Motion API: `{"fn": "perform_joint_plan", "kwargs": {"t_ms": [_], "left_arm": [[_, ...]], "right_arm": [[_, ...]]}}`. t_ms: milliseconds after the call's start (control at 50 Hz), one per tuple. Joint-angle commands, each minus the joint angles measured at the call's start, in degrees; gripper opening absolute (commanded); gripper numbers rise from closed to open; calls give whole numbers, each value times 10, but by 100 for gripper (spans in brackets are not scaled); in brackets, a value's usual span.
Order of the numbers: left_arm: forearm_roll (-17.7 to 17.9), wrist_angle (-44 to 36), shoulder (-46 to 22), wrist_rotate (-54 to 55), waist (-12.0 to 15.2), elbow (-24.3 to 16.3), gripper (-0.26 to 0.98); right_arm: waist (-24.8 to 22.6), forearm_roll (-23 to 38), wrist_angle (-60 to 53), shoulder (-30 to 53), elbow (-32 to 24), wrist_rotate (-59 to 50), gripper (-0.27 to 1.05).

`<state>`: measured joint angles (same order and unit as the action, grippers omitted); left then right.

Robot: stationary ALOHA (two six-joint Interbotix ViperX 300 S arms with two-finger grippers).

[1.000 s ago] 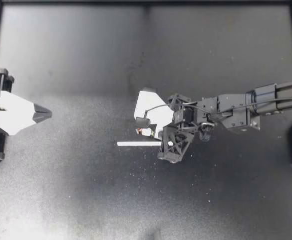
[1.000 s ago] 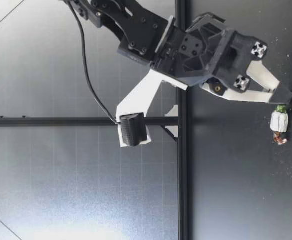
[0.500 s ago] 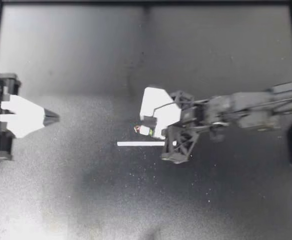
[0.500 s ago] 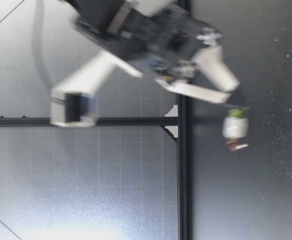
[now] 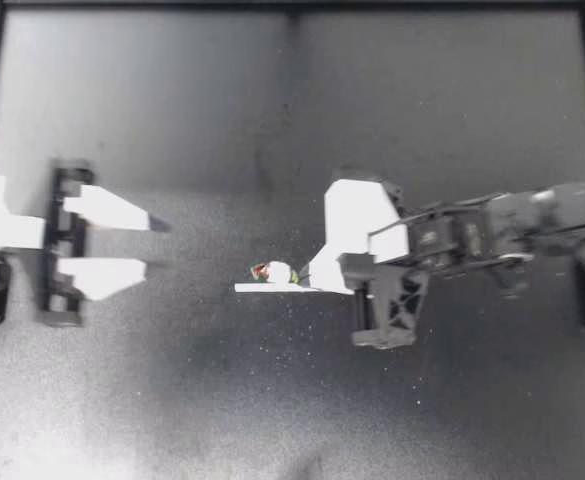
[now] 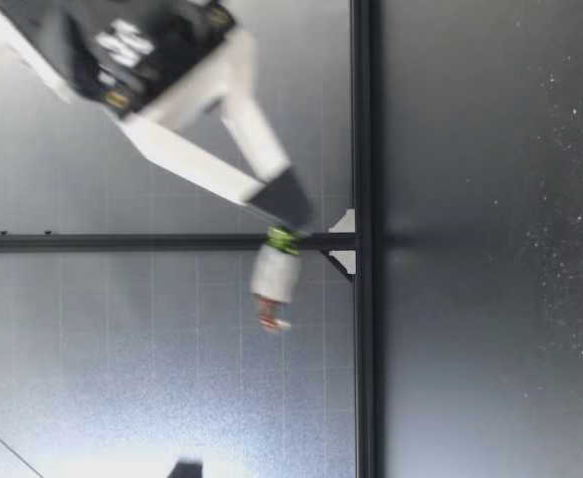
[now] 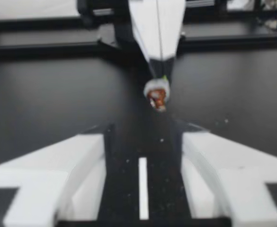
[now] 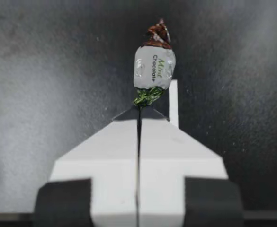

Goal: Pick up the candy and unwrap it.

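Right end effector [image 5: 314, 278] is fully closed, its tips pinching only the green twisted tail [image 8: 147, 96] of the candy [image 5: 275, 272]. The candy sticks straight out past the tips and hangs clear above the bench [image 5: 172, 400]; the low view shows it well off the surface. Left end effector [image 5: 150, 245] is wide open and empty, aimed at the candy but well apart from it. From its wrist the candy sits dead ahead on the centreline, with the brown twisted tail [image 7: 157, 100] facing it. Step in hand, as I read it, is getting the left onto that free tail. Come in along the candy's long axis so the brown tail passes between the open fingers, and close on the tail alone, not the body. Then pull straight away from the right tips, maybe with some roll to undo the twist. The right hold is on thin crinkled film, so a sideways tug could slip or tear it, and the load should stay axial. The wrapper looks glossy and thin, with a pale printed barrel-shaped body and both ends gathered into creased twists. It is probably very light, with a firm core. The fingers are flat white wedges tapering to dark tips. The bench is matte black with pale specks. A thin flat white strip [image 5: 270, 288] lies on it under the candy and plays no part here.
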<state>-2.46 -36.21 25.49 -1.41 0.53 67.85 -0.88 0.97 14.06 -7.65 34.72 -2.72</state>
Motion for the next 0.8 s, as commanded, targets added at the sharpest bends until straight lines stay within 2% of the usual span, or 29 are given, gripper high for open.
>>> {"fn": "perform_joint_plan", "kwargs": {"t_ms": [0, 180, 380, 780], "left_arm": [[-8, -19, -40, -2, -2, -40, 43], [-10, -29, -100, -2, -3, -87, 43], [-22, -40, -134, -2, -9, -123, 43], [-22, -40, -144, 0, -11, -138, 43]], "right_arm": [[-6, 1, -21, -33, 2, -1, -23], [-10, 1, -73, -58, 30, -2, -23], [-10, 1, -109, -69, 52, -4, -23], [-9, 1, -111, -55, 50, -2, -23]]}}
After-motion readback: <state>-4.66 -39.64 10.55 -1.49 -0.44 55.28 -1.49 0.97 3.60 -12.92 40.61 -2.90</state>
